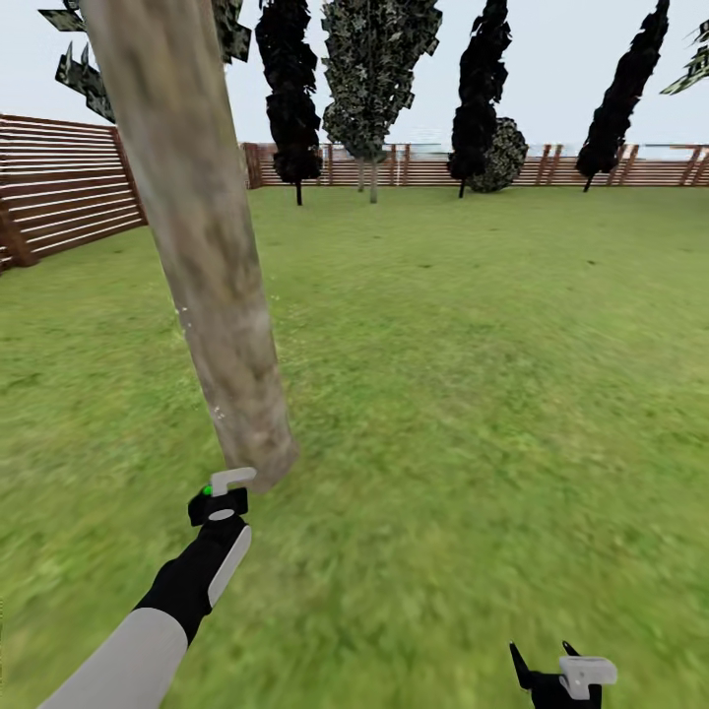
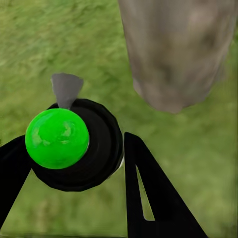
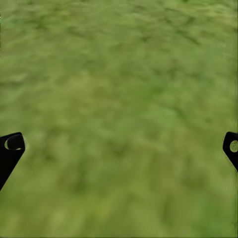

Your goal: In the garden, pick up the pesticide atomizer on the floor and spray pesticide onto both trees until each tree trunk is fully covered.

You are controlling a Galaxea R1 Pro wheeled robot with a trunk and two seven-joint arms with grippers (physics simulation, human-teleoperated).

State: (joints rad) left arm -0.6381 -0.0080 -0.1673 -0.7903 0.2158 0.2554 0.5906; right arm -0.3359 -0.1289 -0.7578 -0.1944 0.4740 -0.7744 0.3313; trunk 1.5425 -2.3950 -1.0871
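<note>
A thick mottled beige-brown tree trunk (image 1: 202,246) rises from the grass at the left of the head view, with a few white specks of pesticide (image 1: 182,313) along its left edge. Just short of its base, my left gripper (image 1: 219,502) is shut on the pesticide atomizer (image 2: 74,144), a dark round bottle with a bright green dot. In the left wrist view the trunk's base (image 2: 176,54) stands close beyond the bottle. My right gripper (image 1: 561,675) hangs open low at the right over bare grass, its fingertips (image 3: 12,148) wide apart.
The grass floor (image 1: 473,394) stretches ahead to a brown slat fence (image 1: 59,187) along the left and back. Dark trees (image 1: 290,89) and a round bush (image 1: 504,153) stand far off by the back fence.
</note>
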